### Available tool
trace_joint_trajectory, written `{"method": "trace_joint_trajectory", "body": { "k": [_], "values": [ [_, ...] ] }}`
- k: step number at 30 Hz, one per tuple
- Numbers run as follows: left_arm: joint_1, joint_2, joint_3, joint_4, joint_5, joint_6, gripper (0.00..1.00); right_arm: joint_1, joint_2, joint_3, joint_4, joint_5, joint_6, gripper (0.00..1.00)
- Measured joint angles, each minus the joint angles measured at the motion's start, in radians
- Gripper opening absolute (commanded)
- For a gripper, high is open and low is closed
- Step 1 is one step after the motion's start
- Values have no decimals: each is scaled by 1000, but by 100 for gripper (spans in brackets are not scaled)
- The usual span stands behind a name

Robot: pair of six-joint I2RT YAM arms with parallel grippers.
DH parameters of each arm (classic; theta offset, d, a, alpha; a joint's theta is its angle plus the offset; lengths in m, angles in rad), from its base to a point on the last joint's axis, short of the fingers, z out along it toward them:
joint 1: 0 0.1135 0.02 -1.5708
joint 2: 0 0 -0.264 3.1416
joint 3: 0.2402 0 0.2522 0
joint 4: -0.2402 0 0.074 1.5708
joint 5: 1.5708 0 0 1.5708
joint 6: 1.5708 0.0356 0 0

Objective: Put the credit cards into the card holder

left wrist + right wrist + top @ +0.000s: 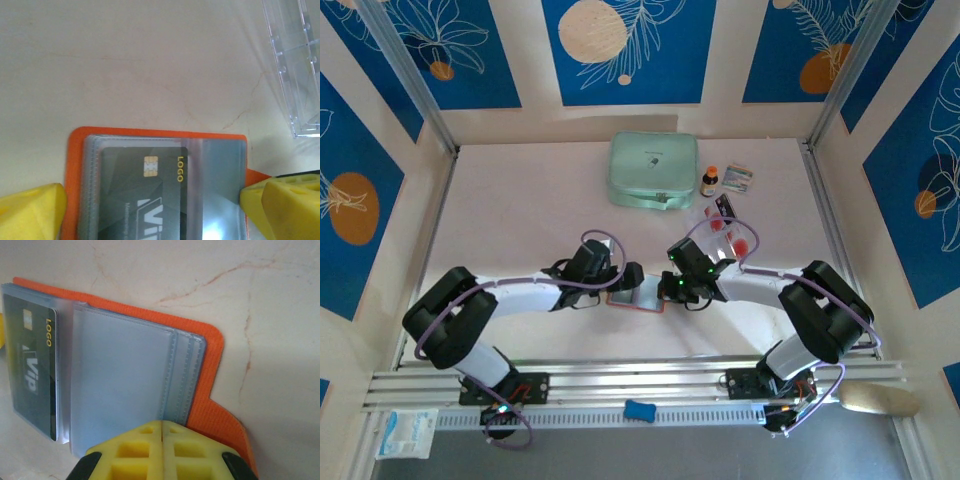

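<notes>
The orange card holder (636, 299) lies open on the table between my two grippers. A dark credit card (125, 200) with a gold chip and "LOGO" sits inside one of its clear sleeves; it is also visible at the holder's left side (32, 365). My left gripper (154, 196) is open, its yellow fingers (30, 212) straddling the holder's two sides. My right gripper (162, 427) is shut, its tips pressed down on the holder's empty sleeve pages (120, 375). More credit cards (732, 232), pale with red dots, lie in a clear tray to the right.
A clear plastic compartment tray (297, 65) stands just right of the holder. At the back of the table are a mint-green zip case (653, 171), a small brown bottle (710, 181) and a printed packet (739, 178). Metal rails border the table's sides.
</notes>
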Motion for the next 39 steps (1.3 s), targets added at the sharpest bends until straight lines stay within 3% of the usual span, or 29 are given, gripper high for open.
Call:
{"method": "trace_joint_trajectory", "body": {
  "k": [12, 39],
  "values": [
    [-23, -47, 27, -42, 2, 26, 100, 0, 0, 0, 0, -2, 0, 0],
    [-69, -89, -27, 259, 62, -128, 100, -16, -19, 24, -48, -6, -9, 0]
  ]
}}
